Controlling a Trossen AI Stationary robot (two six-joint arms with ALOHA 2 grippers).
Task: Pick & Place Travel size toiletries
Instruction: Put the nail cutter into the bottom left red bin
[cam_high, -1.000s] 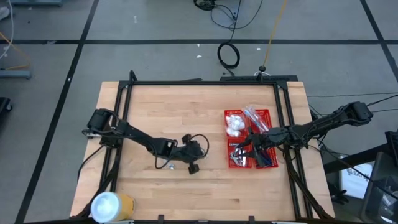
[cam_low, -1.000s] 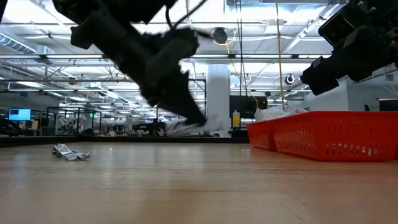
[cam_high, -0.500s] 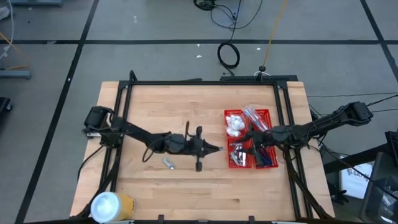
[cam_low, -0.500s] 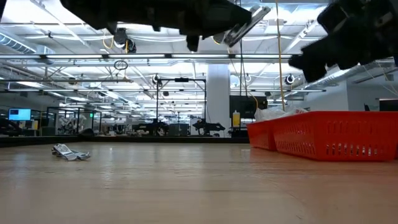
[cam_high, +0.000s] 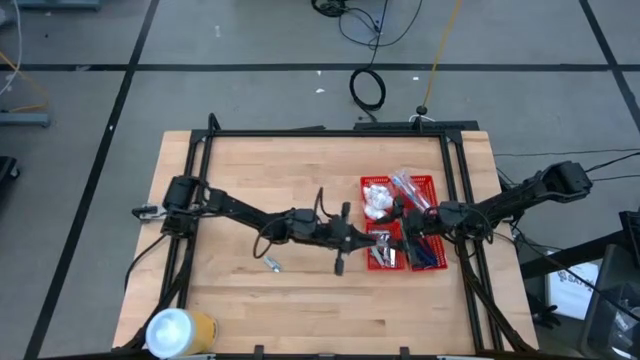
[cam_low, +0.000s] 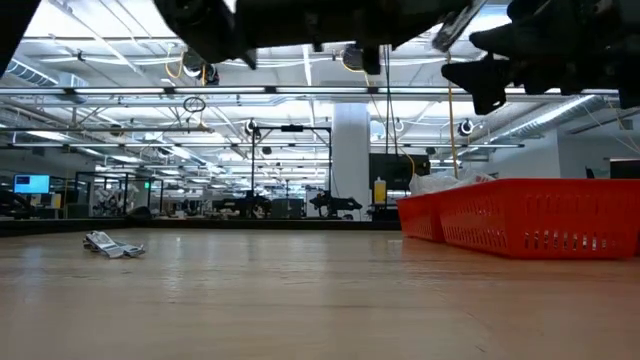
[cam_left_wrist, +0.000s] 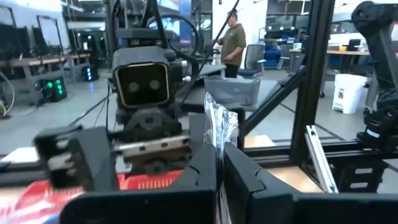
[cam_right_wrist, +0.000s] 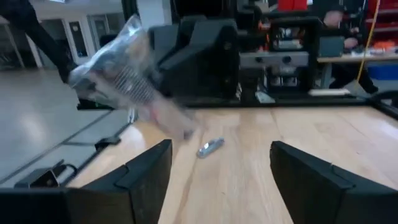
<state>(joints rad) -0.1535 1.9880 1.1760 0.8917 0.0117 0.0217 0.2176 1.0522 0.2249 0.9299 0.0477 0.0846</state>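
The left tool (cam_high: 362, 238) is clenching a crinkly packet (cam_left_wrist: 221, 127) just beside the red basket (cam_high: 427, 182). The right tool (cam_high: 400, 222) is hovering released above it. Letting go early risks dropping the packet onto the worktop (cam_high: 250, 170).

- My left gripper (cam_high: 366, 238) sits right at the red basket (cam_high: 429, 184), facing my right gripper (cam_high: 402, 222) over it, so it's tight there.
- Open wood around the lone tube (cam_high: 270, 264).
- Big roll (cam_high: 178, 331) blocks one near corner.
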